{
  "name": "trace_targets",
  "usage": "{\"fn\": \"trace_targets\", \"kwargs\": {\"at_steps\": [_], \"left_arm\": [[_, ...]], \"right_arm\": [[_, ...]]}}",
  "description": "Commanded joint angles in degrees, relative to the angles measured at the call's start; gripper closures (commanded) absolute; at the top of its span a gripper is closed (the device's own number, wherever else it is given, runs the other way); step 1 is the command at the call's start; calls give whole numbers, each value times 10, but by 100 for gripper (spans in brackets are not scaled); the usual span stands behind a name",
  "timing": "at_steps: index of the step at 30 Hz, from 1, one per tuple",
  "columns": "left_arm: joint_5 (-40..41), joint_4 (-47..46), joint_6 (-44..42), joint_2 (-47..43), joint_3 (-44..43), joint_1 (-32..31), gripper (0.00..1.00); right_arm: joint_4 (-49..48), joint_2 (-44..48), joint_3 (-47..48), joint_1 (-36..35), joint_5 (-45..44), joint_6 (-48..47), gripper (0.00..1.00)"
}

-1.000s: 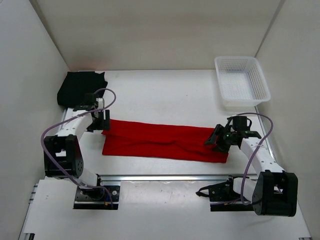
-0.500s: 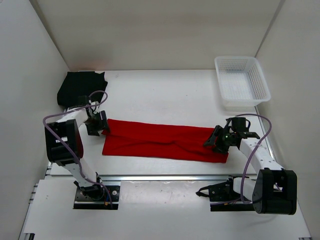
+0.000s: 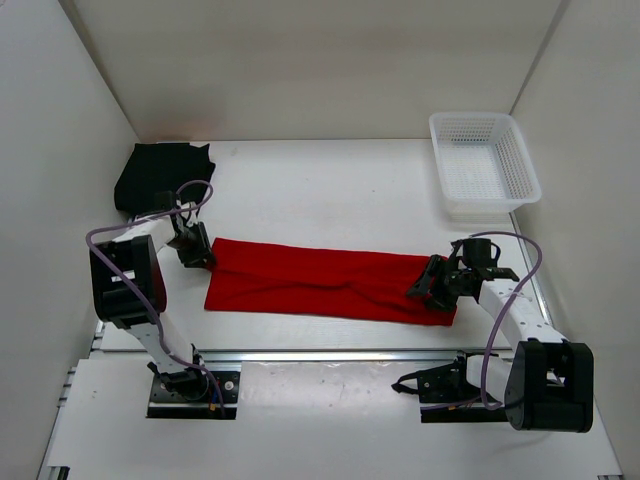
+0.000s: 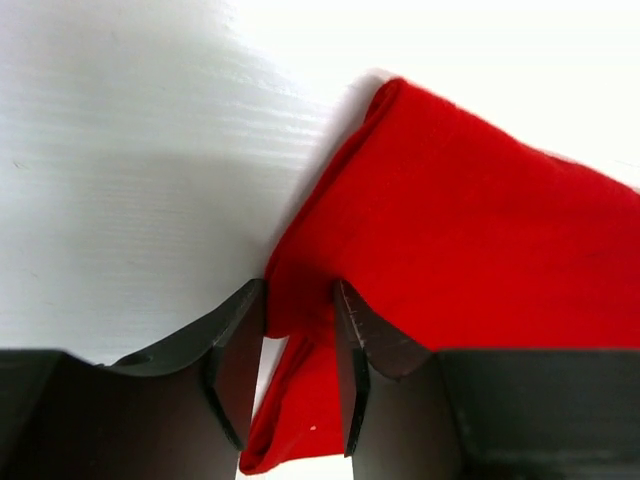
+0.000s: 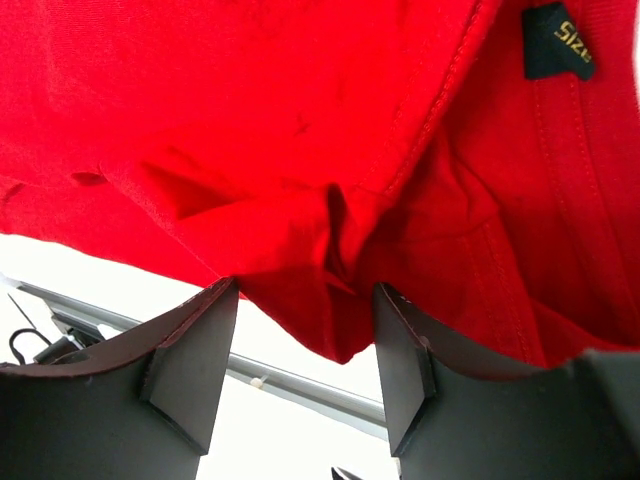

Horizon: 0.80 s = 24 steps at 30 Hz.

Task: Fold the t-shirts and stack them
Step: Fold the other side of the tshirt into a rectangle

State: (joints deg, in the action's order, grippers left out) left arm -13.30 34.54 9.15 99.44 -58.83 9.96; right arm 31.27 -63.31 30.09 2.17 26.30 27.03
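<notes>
Sliding in, left gripper [image 3: 196, 251] now closes on the red t-shirt [image 3: 320, 280]; right gripper [image 3: 428, 286] straddles its far end; joint lift seems next.

red t-shirt [image 5: 300, 120] cropped, size label [image 5: 557, 42] in view

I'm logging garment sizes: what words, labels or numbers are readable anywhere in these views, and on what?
"Size": gold letters on the black label sewn in the red t-shirt, right wrist view; the label ends right after it.
No other readable text in any view.
</notes>
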Motion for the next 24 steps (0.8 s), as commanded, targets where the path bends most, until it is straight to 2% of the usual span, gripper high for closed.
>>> {"fn": "trace_targets", "kwargs": {"at_steps": [1, 3, 8, 14, 20, 24], "left_arm": [[-22, 18, 4, -34, 14, -1, 56], [-17, 20, 3, -41, 19, -4, 60], [-16, 18, 2, -43, 20, -2, 77], [-16, 21, -4, -45, 7, -2, 83], [-5, 26, -10, -51, 7, 1, 81], [3, 27, -11, -51, 7, -3, 68]], "right_arm": [[3, 10, 10, 5, 7, -8, 47], [19, 13, 17, 4, -10, -22, 47], [59, 22, 18, 11, -11, -44, 47], [50, 13, 23, -17, -16, -36, 50], [7, 6, 20, -17, -12, -25, 51], [28, -6, 38, -17, -34, -50, 49]]}}
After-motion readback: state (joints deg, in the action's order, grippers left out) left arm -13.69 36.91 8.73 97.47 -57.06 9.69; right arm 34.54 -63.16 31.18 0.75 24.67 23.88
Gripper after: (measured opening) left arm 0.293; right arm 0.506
